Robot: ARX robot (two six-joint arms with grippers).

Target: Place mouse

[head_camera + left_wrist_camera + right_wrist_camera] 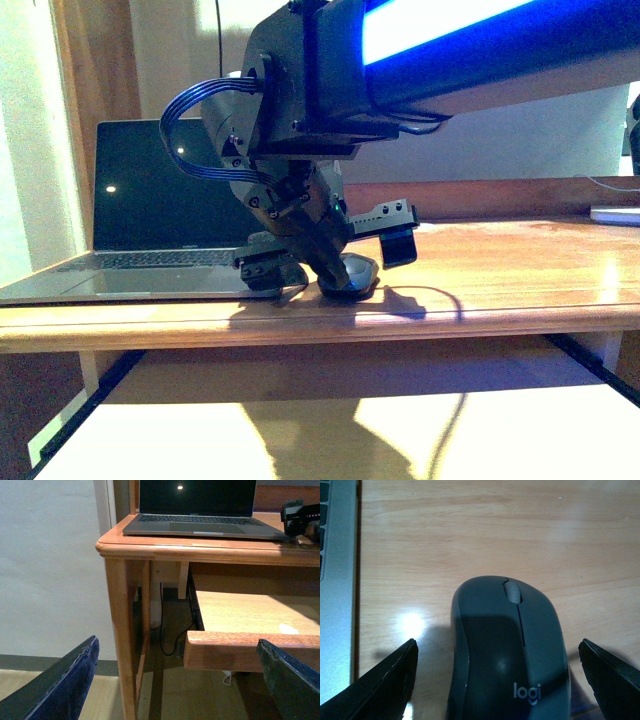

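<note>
Right hand [335, 255] spread wide, fingers [385, 680] either side of mouse [507, 650], not touching, holding nothing. Mouse: dark grey, matte, "logi" mark, grey scroll wheel; sits flat on table [470, 530] near laptop [335, 605].

Front view: mouse [356, 270] partly hidden behind right gripper [335, 255], much of top and right side showing near desk [500, 290] front edge; laptop [150, 200] right part hidden behind right arm; white object [615, 214] at desk right edge cut off, too little to name; right wrist view: mouse rear cut by picture edge, laptop only strip; left wrist view: laptop screen top cut off; left gripper [176, 642] fingers [60, 685] run out of frame
</note>
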